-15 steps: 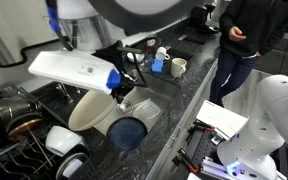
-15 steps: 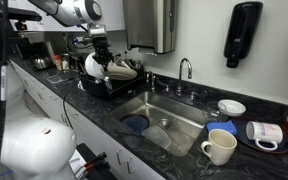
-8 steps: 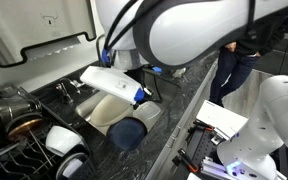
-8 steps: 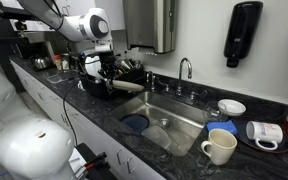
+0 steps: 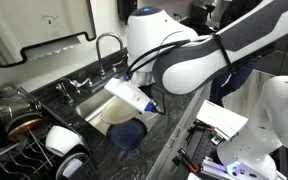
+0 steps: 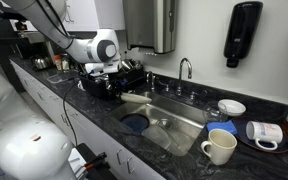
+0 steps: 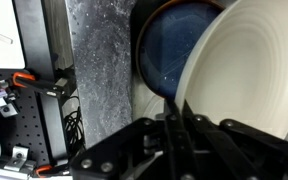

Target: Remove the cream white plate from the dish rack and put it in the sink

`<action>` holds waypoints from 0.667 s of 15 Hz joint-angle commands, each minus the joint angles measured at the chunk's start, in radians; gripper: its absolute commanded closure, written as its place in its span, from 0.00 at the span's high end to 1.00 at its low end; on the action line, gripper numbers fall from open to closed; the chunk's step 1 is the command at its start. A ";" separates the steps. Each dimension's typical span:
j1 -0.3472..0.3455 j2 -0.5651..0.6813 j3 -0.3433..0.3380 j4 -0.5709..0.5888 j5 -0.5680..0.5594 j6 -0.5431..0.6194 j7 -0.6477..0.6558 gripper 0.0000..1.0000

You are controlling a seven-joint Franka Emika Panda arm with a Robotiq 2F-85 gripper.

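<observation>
In the pincer (image 7: 177,108) — glossy round cream white plate (image 7: 254,80) (smooth, faintly ringed).

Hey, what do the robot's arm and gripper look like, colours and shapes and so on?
The arm is glossy white, built of rounded, bulging segments with dark bands at the joints. A small blue accent sits near the wrist, and one joint carries a dark round cap. The gripper is black, with slim dark fingers.
</observation>
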 commanded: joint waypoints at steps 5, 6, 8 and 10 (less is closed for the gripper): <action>-0.058 0.106 0.018 -0.055 -0.087 0.254 0.074 0.01; -0.062 0.135 0.012 -0.048 -0.111 0.283 0.083 0.01; -0.063 0.204 0.000 -0.033 -0.131 0.356 0.082 0.01; -0.062 0.265 -0.010 -0.019 -0.146 0.413 0.077 0.01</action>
